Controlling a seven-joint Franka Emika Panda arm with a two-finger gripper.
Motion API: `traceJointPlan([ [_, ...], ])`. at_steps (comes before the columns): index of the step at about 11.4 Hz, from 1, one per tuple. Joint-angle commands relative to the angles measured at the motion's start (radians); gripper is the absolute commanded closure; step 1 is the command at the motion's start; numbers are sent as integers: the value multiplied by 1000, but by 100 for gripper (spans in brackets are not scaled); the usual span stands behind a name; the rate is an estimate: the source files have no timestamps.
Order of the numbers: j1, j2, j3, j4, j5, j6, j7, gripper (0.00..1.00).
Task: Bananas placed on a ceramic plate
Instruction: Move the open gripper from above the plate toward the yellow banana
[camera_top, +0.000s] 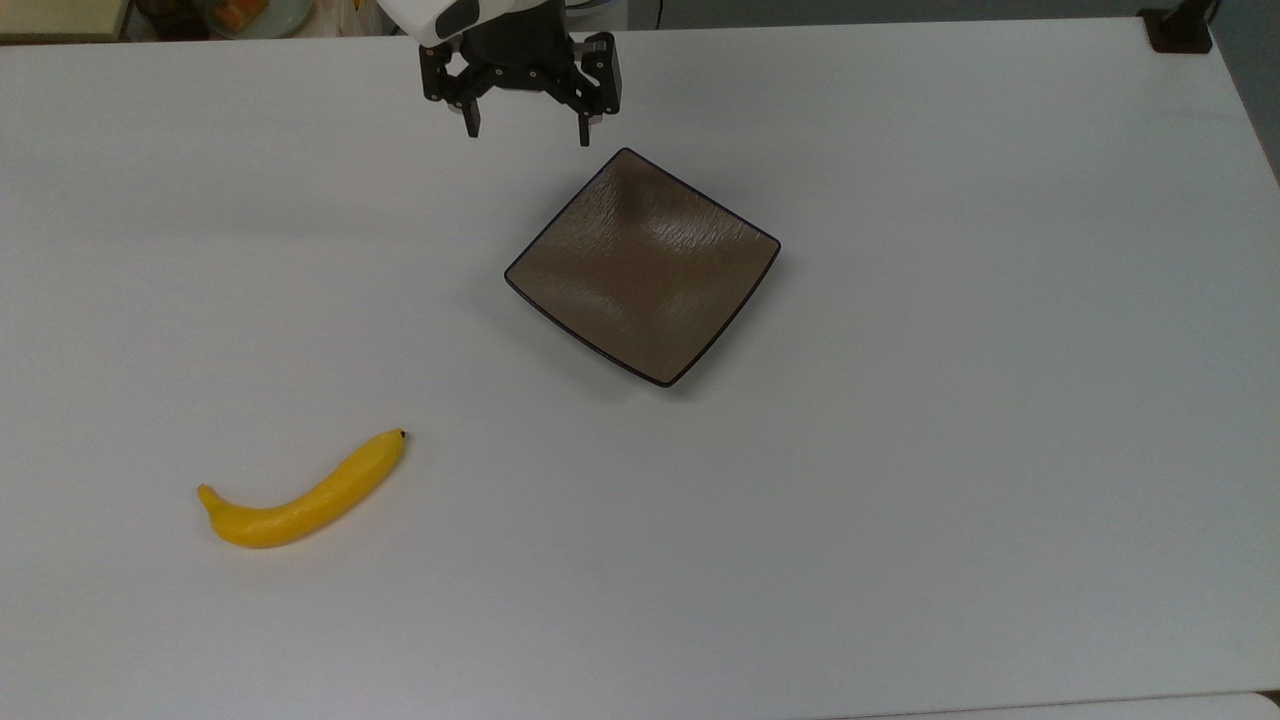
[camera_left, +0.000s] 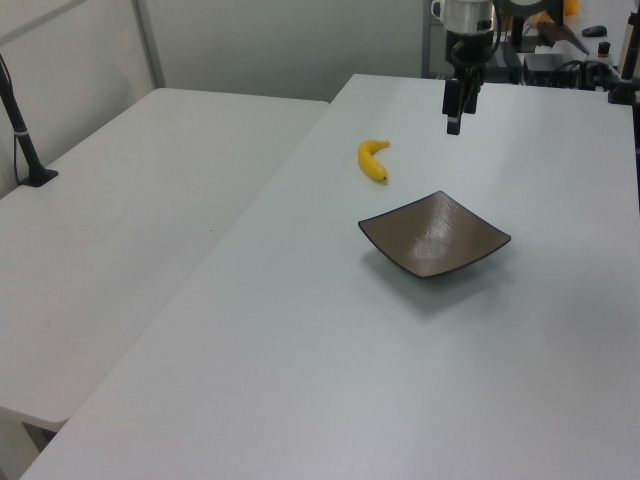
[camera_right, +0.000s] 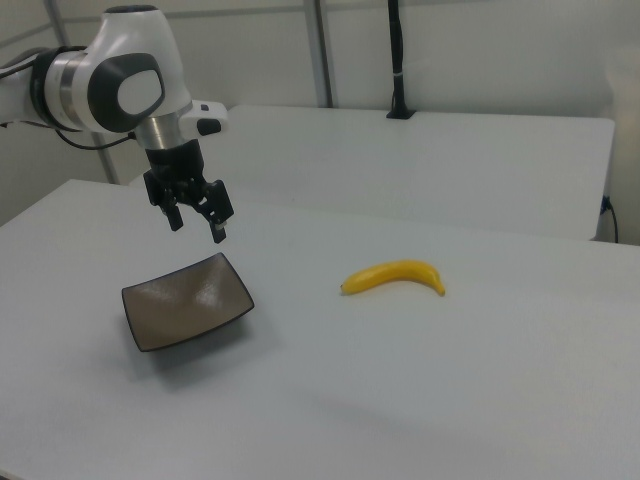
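Nearest the camera in the top view, the banana (camera_top: 305, 497) was seen lying on the white counter (camera_top: 900, 500), well apart from the plate (camera_top: 643, 265) and toward the top view's lower left. It was shown as a single bright yellow fruit, smooth and gently curved, with a small dark tip at one end and a stubby stem at the other, its curve resting flat on the counter. The plate, square, shallow and glossy brown with a rippled face and a thin dark rim, was left bare. The gripper (camera_top: 527, 128) was held in the air above the counter just beyond the plate's far corner, its fingers (camera_top: 585, 130) spread wide and nothing between them. A slip was judged the main risk: the smooth, rounded skin could be squeezed out sideways if the fingers were closed off-centre or along the curve instead of across it. Rolling on contact was also judged possible, and a release near the rim could let the banana slide off the shallow plate.
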Motion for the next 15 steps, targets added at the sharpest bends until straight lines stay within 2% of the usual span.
traceJointPlan([
  [1,18,-37,-16,-34,2,-20,-4,0],
  [8,10,-27,-16,-29,8,4,70,0],
  [12,-42,19,-17,-22,91,229,269,0],
  [13,-57,56,-17,-22,101,316,330,0],
  [15,-77,99,-19,-17,92,383,391,0],
])
